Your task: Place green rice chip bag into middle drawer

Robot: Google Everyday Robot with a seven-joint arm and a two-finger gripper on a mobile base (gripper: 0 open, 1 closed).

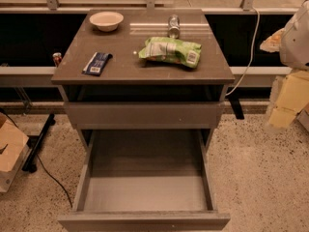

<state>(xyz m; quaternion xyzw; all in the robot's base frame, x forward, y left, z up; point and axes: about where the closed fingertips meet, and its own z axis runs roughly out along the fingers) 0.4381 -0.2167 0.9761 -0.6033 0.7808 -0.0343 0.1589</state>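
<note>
Grey cabinet (pixel 125 69) seen from the front and above. The green rice chip bag (pixel 170 51) lies on the cabinet top, right of centre, with a small shiny can (pixel 174 26) just behind it. A cream bowl (pixel 106 20) sits at the back left, and a dark-blue packet (pixel 97 63) lies near the left edge. The middle drawer (pixel 145 195) stands pulled out, below a shut drawer front (pixel 144 114). The gripper (pixel 286 103) hangs at the right edge of the view, well apart from the bag; it is open

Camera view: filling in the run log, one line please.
green rice chip bag on cabinet top | middle drawer open, empty | claw right edge, away from bag
</note>
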